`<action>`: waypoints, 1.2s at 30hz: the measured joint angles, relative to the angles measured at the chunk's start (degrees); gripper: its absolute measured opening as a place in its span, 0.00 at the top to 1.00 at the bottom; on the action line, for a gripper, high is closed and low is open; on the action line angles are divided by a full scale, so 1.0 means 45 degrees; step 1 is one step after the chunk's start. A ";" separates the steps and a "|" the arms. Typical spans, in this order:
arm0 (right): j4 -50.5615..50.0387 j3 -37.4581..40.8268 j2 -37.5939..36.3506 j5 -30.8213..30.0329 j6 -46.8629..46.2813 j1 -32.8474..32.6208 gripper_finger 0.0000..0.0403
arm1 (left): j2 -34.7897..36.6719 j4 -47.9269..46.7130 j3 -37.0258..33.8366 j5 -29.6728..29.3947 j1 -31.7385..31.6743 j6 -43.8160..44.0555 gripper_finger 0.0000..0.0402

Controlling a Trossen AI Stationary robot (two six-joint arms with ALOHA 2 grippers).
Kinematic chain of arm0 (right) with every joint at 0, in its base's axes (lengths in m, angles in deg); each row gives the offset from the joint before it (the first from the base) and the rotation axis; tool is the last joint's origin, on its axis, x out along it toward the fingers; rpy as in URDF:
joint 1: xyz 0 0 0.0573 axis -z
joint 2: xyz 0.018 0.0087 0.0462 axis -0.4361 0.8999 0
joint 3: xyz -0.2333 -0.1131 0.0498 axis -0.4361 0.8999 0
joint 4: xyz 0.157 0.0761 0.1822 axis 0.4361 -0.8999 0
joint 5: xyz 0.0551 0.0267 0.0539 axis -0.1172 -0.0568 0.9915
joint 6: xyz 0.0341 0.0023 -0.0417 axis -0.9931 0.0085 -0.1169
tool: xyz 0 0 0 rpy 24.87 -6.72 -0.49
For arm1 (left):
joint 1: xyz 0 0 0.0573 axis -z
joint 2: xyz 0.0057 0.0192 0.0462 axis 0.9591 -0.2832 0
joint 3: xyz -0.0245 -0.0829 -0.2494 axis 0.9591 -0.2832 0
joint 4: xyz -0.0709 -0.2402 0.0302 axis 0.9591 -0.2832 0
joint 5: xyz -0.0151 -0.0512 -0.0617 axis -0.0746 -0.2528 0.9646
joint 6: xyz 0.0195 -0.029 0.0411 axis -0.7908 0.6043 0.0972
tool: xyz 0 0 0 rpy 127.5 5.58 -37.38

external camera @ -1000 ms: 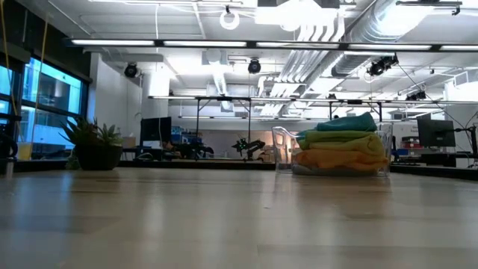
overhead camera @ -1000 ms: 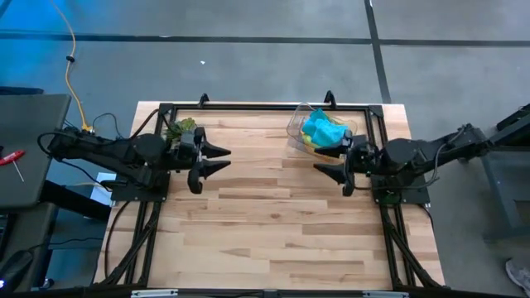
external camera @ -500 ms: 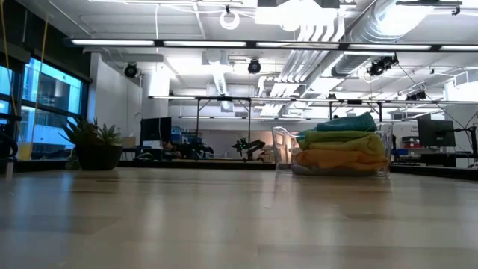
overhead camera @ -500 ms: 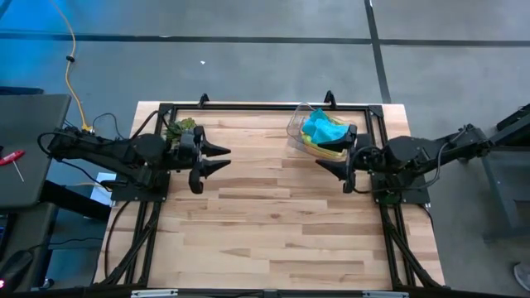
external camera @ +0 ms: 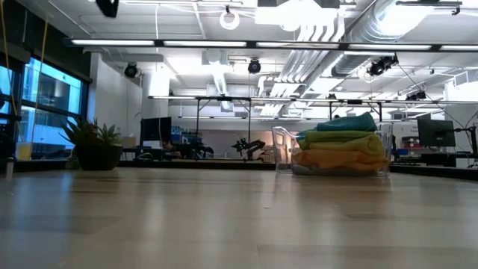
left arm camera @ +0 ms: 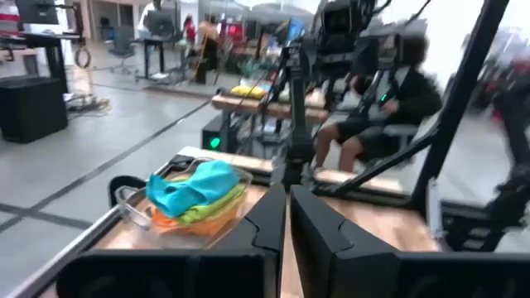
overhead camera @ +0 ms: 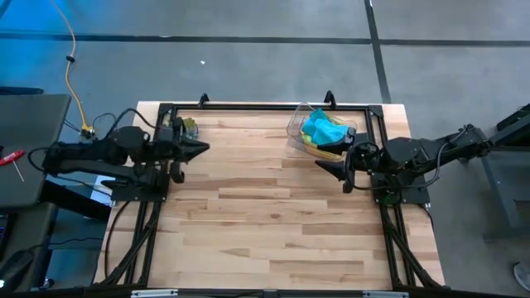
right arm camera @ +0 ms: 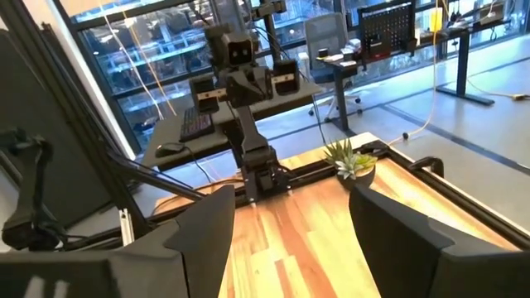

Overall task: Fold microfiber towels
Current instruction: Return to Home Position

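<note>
1. Left hand [left arm camera: 287, 207]: the two fingers are drawn together with only a thin slit between them, and nothing is gripped. It hangs over the left side of the desk [overhead camera: 273, 223], close to the desk's back edge.
2. Right hand [right arm camera: 294, 190]: the fingers are partly open and it grips nothing. It hangs over the right side of the desk, facing the left hand across the bare wood.
3. Clear plastic bin [external camera: 282, 149]: it stands on the desk just beside the right hand, on the side toward the desk's back edge. It is well apart from the left hand, straight across the desk from it.
4. Bin contents: a stack of microfiber towels [external camera: 340, 146] lies folded inside it.
   - The teal towel [overhead camera: 323, 130] is on top and rises above the rim.
   - The lime green towel [external camera: 336, 137] lies directly under it.
   - The yellow towel [external camera: 340, 155] lies below that.
   - The orange towel [left arm camera: 166, 215] shows at the edge of the stack under the teal one in the left wrist view.
   - A grey towel cannot be made out in any view (the lower layers are largely covered).
5. No towel lies on the desk outside the bin, and neither hand touches the bin or its contents.
6. Small green spiky plant [external camera: 93, 142]: it stands at the back edge of the desk, just beside the left hand and partly hidden by that arm from above.
</note>
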 joint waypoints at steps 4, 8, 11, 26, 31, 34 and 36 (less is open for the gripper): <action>-0.0007 -0.0002 0.0000 0.0000 -0.0103 0.0000 0.44 | 0.1682 0.1437 -0.2048 0.0911 -0.0301 0.0926 0.99; -0.0090 0.0000 0.0000 0.0000 -0.0077 0.0000 0.49 | 0.2951 0.2354 -0.4113 0.1313 -0.0149 0.2171 1.00; -0.0261 -0.0005 0.0003 0.0001 0.0064 0.0000 0.55 | 0.3776 0.3010 -0.5409 0.1348 0.0105 0.3004 1.00; -0.2356 -0.0010 0.0010 0.0141 -0.1969 -0.0003 0.96 | 0.7216 0.3526 -0.8768 0.1406 0.0661 0.3788 1.00; -0.2809 -0.0010 0.0010 0.0168 -0.3095 0.0000 0.99 | 0.7216 0.2367 -0.8722 0.1237 0.0625 0.3578 1.00; -0.3105 -0.0010 -0.0018 0.0180 -0.3726 0.0000 1.00 | 0.7207 0.2604 -0.8710 0.1457 0.0623 0.3340 1.00; -0.3530 -0.0010 -0.0168 0.0179 -0.4139 0.0000 1.00 | 0.7202 0.2449 -0.8710 0.1531 0.0623 0.3327 1.00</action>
